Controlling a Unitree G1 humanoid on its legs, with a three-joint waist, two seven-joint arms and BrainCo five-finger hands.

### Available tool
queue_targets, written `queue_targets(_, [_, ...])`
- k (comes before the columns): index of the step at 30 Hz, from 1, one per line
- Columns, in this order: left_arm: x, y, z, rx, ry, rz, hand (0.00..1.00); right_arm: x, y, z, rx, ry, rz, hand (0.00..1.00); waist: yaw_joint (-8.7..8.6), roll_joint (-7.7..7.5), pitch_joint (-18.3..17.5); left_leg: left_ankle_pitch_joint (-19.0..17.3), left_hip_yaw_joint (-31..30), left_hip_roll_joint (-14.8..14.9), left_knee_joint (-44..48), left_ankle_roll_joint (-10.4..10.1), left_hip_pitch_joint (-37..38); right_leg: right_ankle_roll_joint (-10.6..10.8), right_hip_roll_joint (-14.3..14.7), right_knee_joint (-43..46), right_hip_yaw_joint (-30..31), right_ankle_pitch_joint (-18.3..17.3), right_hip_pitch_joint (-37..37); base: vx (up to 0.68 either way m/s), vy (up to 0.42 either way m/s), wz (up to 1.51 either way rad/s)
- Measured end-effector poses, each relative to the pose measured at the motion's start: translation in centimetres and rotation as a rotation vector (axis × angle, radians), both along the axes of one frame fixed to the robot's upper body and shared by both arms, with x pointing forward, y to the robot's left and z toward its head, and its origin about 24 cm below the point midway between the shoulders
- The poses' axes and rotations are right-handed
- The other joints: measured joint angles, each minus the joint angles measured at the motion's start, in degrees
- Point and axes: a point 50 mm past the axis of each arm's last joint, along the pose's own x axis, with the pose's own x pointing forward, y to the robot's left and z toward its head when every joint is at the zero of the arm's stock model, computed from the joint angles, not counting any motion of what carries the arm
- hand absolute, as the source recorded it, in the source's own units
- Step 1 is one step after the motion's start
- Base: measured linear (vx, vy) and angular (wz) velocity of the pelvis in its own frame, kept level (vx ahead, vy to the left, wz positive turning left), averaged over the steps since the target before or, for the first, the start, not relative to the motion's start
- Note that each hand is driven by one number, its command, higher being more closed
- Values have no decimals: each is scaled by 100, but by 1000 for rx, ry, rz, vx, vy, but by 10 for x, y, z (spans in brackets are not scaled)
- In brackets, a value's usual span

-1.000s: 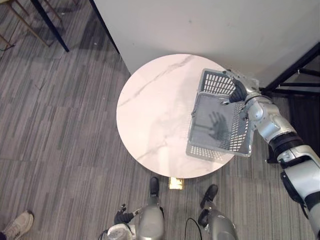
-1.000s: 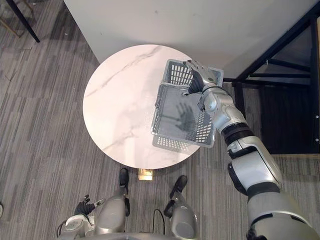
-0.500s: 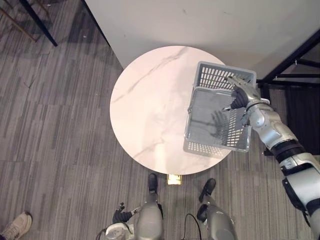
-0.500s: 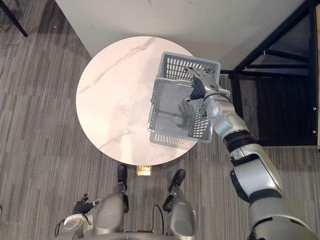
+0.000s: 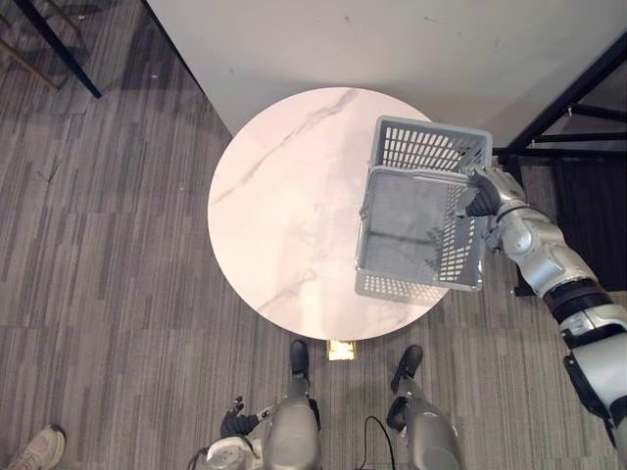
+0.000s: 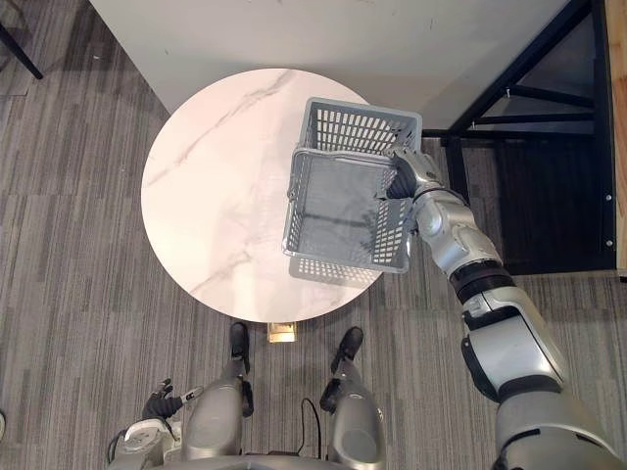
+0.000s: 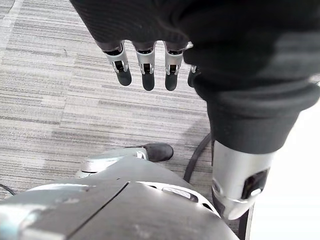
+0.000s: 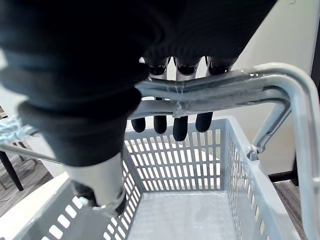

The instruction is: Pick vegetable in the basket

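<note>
A grey slotted plastic basket [image 5: 421, 127] sits at the right edge of the round white marble table [image 5: 284, 215], partly past the rim, with a shadow beneath it. Its floor [image 6: 338, 220] is bare. My right hand [image 5: 485, 196] is at the basket's right side. In the right wrist view its fingers [image 8: 180, 127] hook round the two grey handle bars [image 8: 210, 92] above the basket's far wall [image 8: 170, 155]. My left hand [image 7: 145, 70] hangs at my side with straight fingers, holding nothing.
A white wall panel [image 5: 392, 49] stands just behind the table. A black metal frame [image 5: 578, 108] rises close to the right of the basket. Dark chair legs [image 5: 59, 49] stand at the far left. A person's shoe [image 5: 34, 448] shows at the lower left.
The camera has shifted. My right hand has moved from above the basket's inside to its right side and is now closing on the handle bars.
</note>
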Motion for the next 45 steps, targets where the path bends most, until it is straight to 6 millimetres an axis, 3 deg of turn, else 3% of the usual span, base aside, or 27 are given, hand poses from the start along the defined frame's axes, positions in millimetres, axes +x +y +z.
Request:
queue_targets(16, [3,-3,1,18,-6,-18,0,11,6,8,-20,9,-25,100,39,91,52,0,-86,-6,-2,0,-45,-15,4,-50,-34,20,-1,26,1,1])
queue_targets(17, [4,-3,1,19,-6,-18,0,13,7,10,-28,8,-22,0,50,92,53,1,-83,-3,-2,1,-49,-18,12,-84,-32,44,5,0,0,0])
queue_targets(18, [5,-3,1,20,-6,-18,0,14,8,11,-28,8,-23,0,55,93,53,1,-81,-1,-2,1,-51,-20,16,-91,-29,49,4,0,0,0])
queue_targets(19, [5,-3,1,21,-7,-18,0,15,8,12,-26,10,-26,100,58,99,56,1,-84,3,-2,1,-55,-20,20,-91,-31,50,4,0,0,0])
queue_targets(23, [9,-4,2,23,-14,-22,0,15,10,13,-30,9,-26,100,157,107,61,2,-84,28,-2,1,-56,-34,44,-97,-30,60,7,0,0,0])
queue_targets(36, [9,-4,2,28,-8,-22,0,15,26,-1,-41,42,22,100,149,90,64,0,-75,-2,-2,-1,91,-37,22,-115,-26,71,157,0,0,0])
queue_targets(43, [5,0,1,36,12,-20,0,-16,43,-36,-55,91,174,100,96,-45,13,-29,42,19,-2,-18,339,-30,45,-131,78,75,335,19,5,-7])
queue_targets(45, [0,5,1,44,24,-15,0,-28,50,-48,-63,112,234,100,-6,-139,-43,-40,67,24,-2,-24,410,-29,53,-142,101,75,391,18,5,-7])
